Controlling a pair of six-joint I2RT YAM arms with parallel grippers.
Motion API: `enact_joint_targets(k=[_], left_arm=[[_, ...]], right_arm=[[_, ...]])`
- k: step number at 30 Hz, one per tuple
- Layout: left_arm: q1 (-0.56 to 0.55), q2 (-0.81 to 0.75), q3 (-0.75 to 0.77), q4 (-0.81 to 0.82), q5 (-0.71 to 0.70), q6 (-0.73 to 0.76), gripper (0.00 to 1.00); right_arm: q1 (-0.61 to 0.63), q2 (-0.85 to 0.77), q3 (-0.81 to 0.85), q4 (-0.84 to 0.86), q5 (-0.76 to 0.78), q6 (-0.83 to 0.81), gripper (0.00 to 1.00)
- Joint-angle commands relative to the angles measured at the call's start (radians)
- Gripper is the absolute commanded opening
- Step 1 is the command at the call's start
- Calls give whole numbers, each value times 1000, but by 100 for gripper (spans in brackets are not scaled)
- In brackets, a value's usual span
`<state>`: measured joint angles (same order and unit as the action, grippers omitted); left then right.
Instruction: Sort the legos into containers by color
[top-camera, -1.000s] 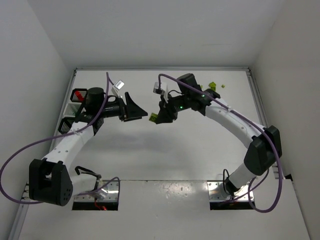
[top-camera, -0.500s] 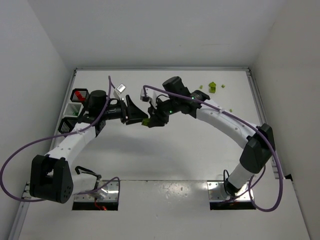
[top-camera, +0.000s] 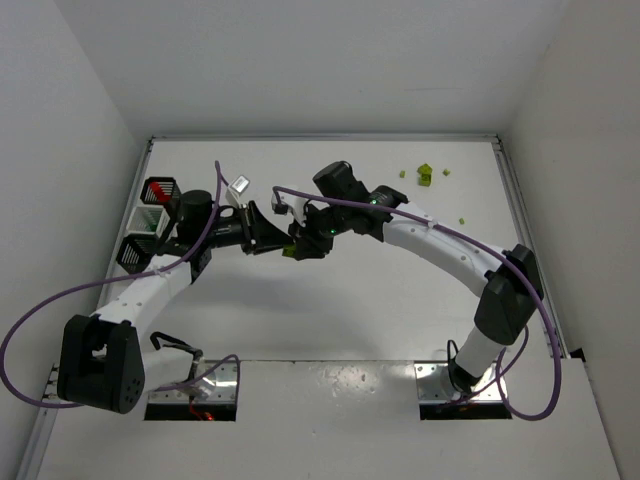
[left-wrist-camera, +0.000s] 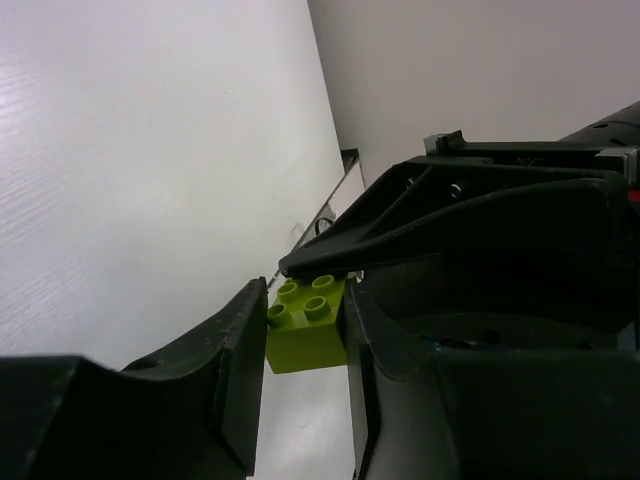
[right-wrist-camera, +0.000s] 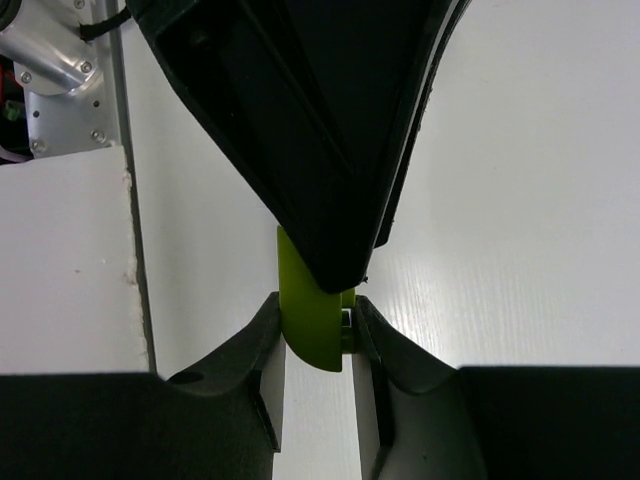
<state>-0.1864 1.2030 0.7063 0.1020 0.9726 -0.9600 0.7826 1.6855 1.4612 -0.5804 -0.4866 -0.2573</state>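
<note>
No word, label, brand, number or sign can be read in any of the three views; even the small white tag shows no legible print.

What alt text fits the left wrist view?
A yellow-green brick sits pinched in the left claw, studs toward the camera. The right claw touches its far edge, with white table behind.

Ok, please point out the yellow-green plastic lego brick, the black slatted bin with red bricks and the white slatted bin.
yellow-green plastic lego brick (left-wrist-camera: 305, 330): left wrist view, its side face.
black slatted bin with red bricks (top-camera: 149, 186): top external view, its left rim.
white slatted bin (top-camera: 140, 213): top external view, its rim.
</note>
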Motion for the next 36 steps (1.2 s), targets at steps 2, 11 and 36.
enact_joint_targets(k=[2, 11, 36], left_arm=[[-7, -52, -47, 44, 49, -37, 50], [-7, -43, -47, 44, 49, -48, 65], [482, 130, 600, -1074, -142, 1009, 0]], right_arm=[[4, -15, 27, 111, 75, 4, 4], [4, -4, 45, 111, 85, 13, 4], [-195, -245, -189, 31, 293, 72, 75]])
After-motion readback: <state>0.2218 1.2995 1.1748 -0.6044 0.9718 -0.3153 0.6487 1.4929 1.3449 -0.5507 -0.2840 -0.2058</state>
